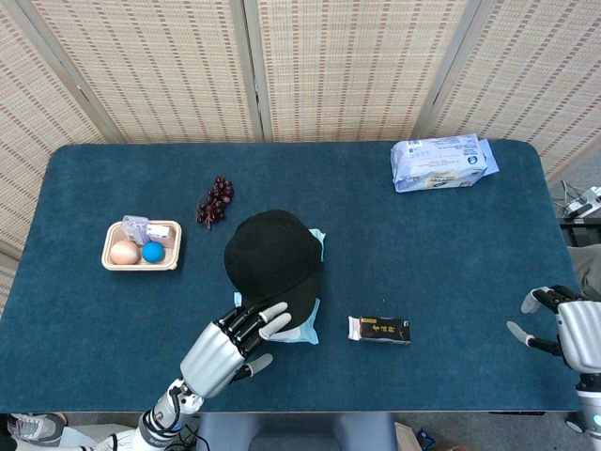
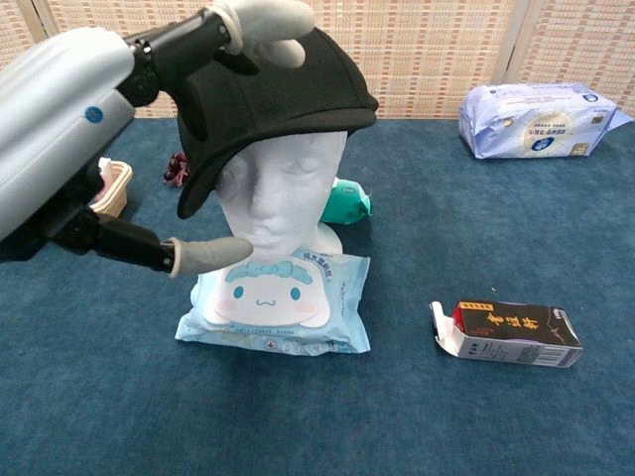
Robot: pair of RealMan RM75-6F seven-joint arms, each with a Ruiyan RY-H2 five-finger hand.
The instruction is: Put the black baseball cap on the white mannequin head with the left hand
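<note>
The black baseball cap sits on the white mannequin head, its brim over the face and tilted slightly. My left hand hovers just in front of the head with its fingers spread above the cap's crown and its thumb by the chin, holding nothing. Whether a fingertip still touches the cap I cannot tell. My right hand hovers near the table's right front edge, fingers apart and empty.
The mannequin head stands behind a light-blue wipes pack with a teal object behind it. A black carton lies to the right. Grapes, a tray and a large wipes pack lie further off.
</note>
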